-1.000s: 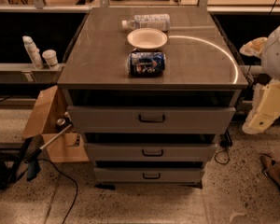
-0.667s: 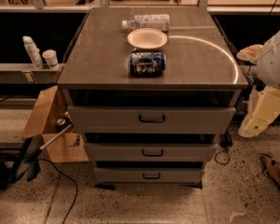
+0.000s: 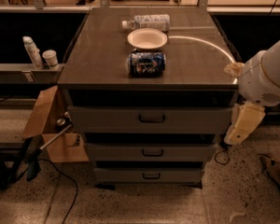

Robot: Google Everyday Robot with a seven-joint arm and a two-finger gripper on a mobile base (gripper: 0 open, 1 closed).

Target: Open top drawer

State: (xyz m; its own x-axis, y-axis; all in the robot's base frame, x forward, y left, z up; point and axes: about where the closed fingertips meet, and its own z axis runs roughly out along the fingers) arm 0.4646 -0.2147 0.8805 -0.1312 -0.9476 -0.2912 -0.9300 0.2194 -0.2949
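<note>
I am watching the cream-coloured gripper (image 3: pixel 241 123) hanging at the right end of the wide grey metal top drawer (image 3: pixel 186 121), and it is spread open. The drawer is sitting just under the brown worktop (image 3: pixel 98 55), front facing me, long axis running left-right. Beyond, a blue can (image 3: pixel 146 63) is lying sideways, then a white round bowl (image 3: pixel 147 38), then a clear plastic bottle (image 3: pixel 147 22).

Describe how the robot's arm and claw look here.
The arm is a bulky, rounded white shell with a small dotted vent patch. Below it the claw, at the right edge beside the top drawer, is a cream, flat-sided, tapering piece. No markings are visible on either.
</note>
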